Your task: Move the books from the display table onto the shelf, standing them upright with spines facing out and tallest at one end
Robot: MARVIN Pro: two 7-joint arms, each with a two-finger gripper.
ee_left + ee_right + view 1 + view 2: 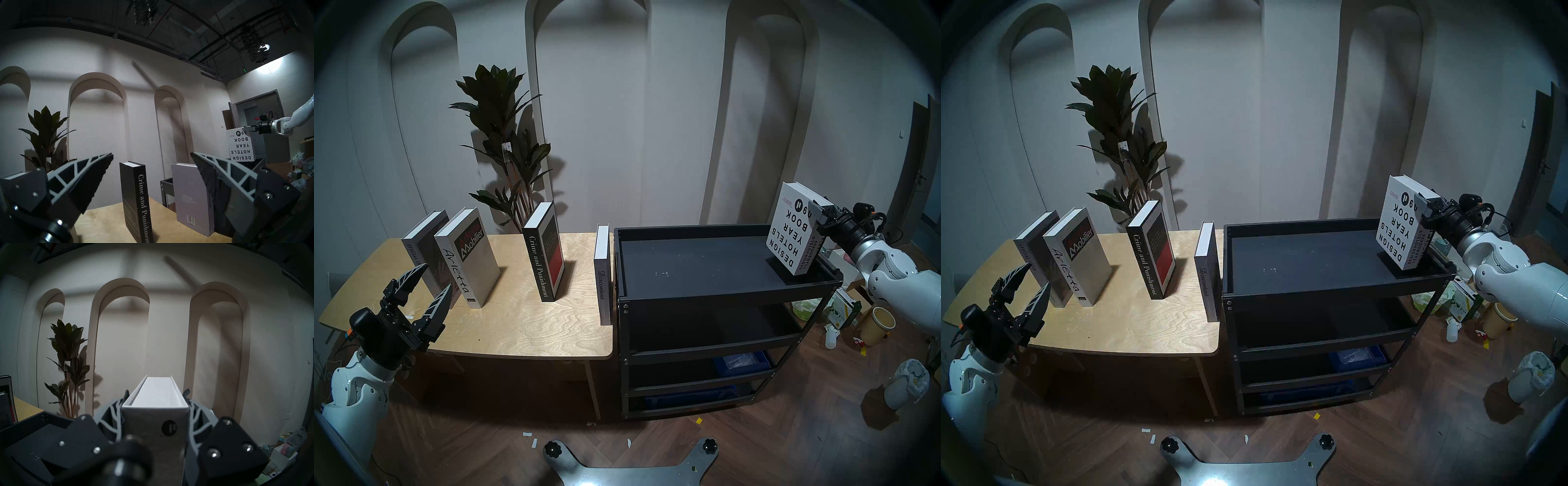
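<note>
Our right gripper (155,396) clamps the thick, stiff, probably heavy Design Hotels yearbook (792,229) across its covers; left gripper (424,292) gapes empty.

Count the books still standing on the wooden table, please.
4: SPECIAL ISSUE far left, Arietta beside it, Crime and Punishment mid-table, Discontent at the right edge.

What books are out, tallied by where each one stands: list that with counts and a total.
On the display table: 4, namely SPECIAL ISSUE, Arietta, Crime and Punishment, Discontent.
At the shelf top tray, gripped by the right gripper: 1, the Design Hotels Year Book, title upside down.
Held by the left gripper: 0.
Total: 5 books.
</note>
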